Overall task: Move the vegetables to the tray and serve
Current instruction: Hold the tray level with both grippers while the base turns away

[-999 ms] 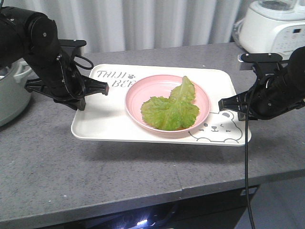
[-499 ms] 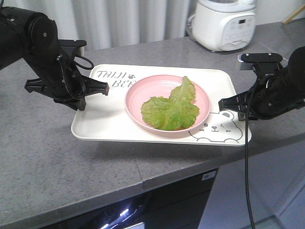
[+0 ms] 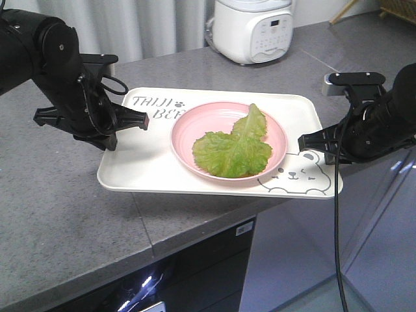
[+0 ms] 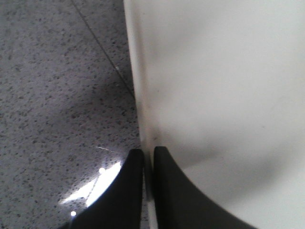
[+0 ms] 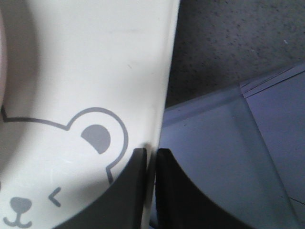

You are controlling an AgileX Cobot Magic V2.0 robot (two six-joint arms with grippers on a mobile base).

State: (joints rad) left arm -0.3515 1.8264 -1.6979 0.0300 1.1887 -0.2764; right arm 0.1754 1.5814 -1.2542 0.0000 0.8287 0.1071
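The left hand (image 3: pixel 140 121) is pinching the left rim of the flat cream-white rectangular tray (image 3: pixel 149 166); the right hand (image 3: pixel 304 143) is clamping its right rim beside the bear print (image 3: pixel 296 175). Crinkled green lettuce leaves (image 3: pixel 231 153) are lying in a round pink plate (image 3: pixel 185 133) mid-tray. The tray's front right corner is jutting past the edge of the grey speckled bench (image 3: pixel 65 214); a white cooker (image 3: pixel 253 29) is standing well behind.

Crinkled lettuce (image 3: pixel 232 151) centred over cream tray (image 3: pixel 130 172)
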